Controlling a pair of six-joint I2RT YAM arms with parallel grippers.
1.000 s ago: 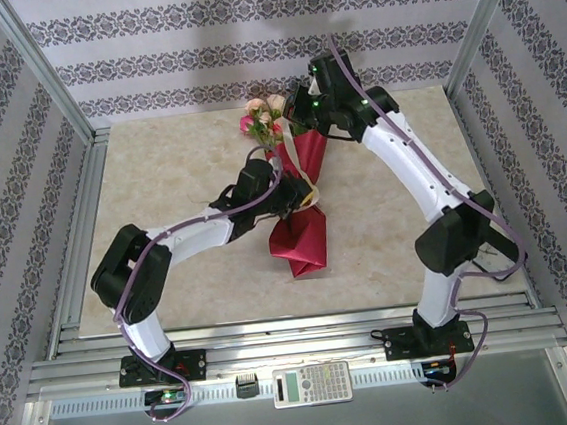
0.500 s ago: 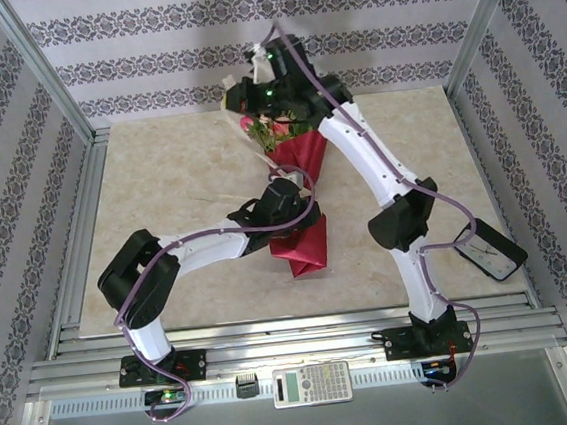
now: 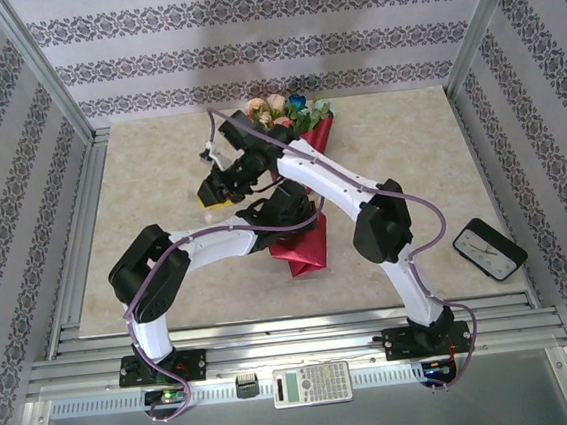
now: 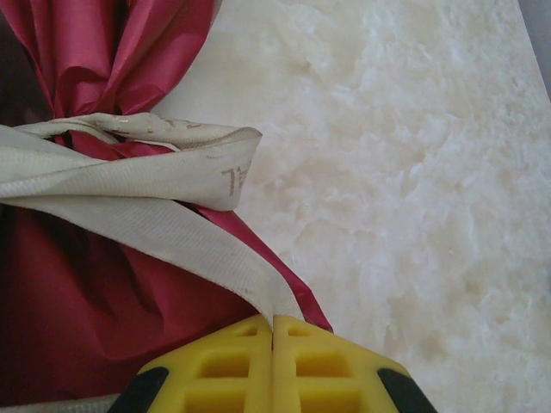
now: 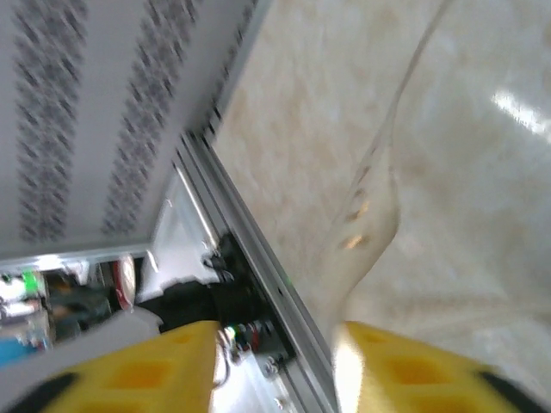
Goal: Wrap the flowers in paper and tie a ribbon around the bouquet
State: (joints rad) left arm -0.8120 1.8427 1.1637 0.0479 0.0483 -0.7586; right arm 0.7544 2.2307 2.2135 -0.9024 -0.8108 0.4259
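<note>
Paper (image 4: 86, 301): crimson, thin, creased.
Ribbon (image 4: 129, 176): flat woven cream band.
Left pincer (image 4: 272, 325): clamped on ribbon.
Right pincer (image 5: 275, 337): fingers apart.

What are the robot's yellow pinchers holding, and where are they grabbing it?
The left gripper is pinched shut on the ribbon, on a strand leading off the loop around the red paper. The right gripper is open, holding nothing.
</note>
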